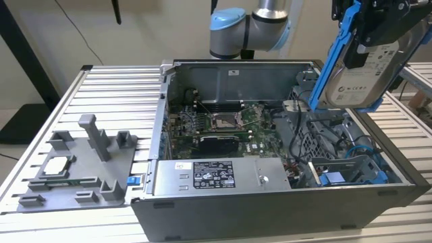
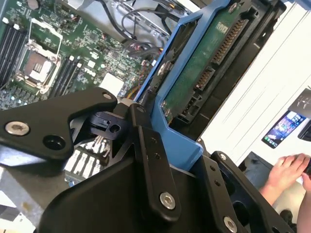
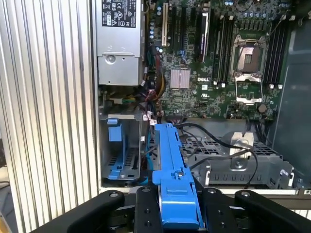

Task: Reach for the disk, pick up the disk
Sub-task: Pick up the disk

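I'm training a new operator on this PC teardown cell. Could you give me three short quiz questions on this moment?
1. True or false: the disk lies inside the computer case.
2. What grips the disk? A) a hand B) the gripper C) nothing
3. What colour are the disk's rails?

Key: 1 false, it hangs lifted above the case; 2 B; 3 blue.
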